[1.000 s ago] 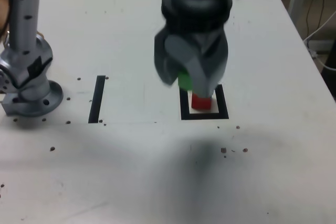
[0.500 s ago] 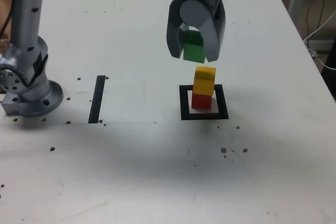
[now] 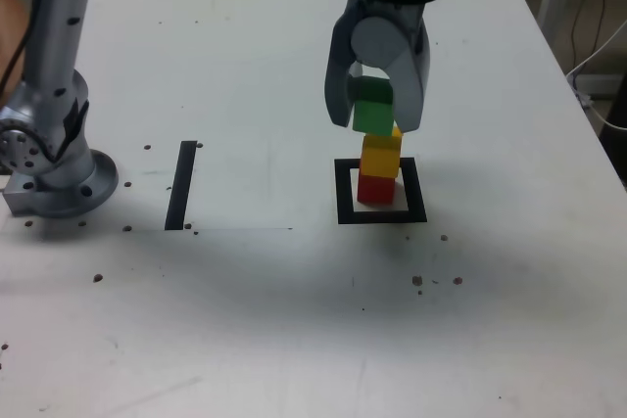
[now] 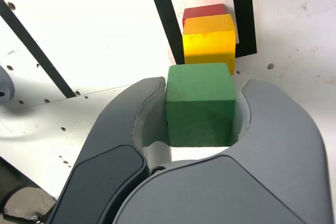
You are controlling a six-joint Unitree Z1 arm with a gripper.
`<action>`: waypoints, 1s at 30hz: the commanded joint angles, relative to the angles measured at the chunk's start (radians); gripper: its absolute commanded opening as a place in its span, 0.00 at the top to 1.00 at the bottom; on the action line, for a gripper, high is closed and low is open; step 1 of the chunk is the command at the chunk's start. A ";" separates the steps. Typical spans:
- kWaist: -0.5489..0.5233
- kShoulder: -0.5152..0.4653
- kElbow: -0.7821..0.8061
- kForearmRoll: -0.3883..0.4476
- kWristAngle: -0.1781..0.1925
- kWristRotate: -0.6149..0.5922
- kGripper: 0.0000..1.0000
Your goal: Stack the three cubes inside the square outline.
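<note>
Pincer (image 3: 375, 122) clamped on green cube (image 4: 200, 103), at exterior view's twelve o'clock from yellow cube (image 3: 380, 157) atop red cube (image 3: 376, 190) in square (image 3: 382, 216)

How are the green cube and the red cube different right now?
The green cube is held up in the gripper, but the red cube sits down inside the black square outline. Nothing rests on the green cube, while the red cube has the yellow cube on top. Both are blocks of one plain colour.
</note>
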 commanded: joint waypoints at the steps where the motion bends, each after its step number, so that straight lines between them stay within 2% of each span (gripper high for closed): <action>1: 0.004 0.009 0.001 -0.002 -0.006 0.003 0.80; 17: 0.048 0.046 0.017 -0.039 -0.020 0.038 0.80; 19: 0.048 0.047 0.019 -0.041 -0.022 0.039 0.77; 21: 0.048 0.048 0.023 -0.043 -0.027 0.041 0.65; 25: 0.048 0.050 0.035 -0.051 -0.037 0.048 0.20; 27: 0.048 0.050 0.042 -0.057 -0.040 0.051 0.03; 30: 0.048 0.050 0.048 -0.059 -0.041 0.052 0.00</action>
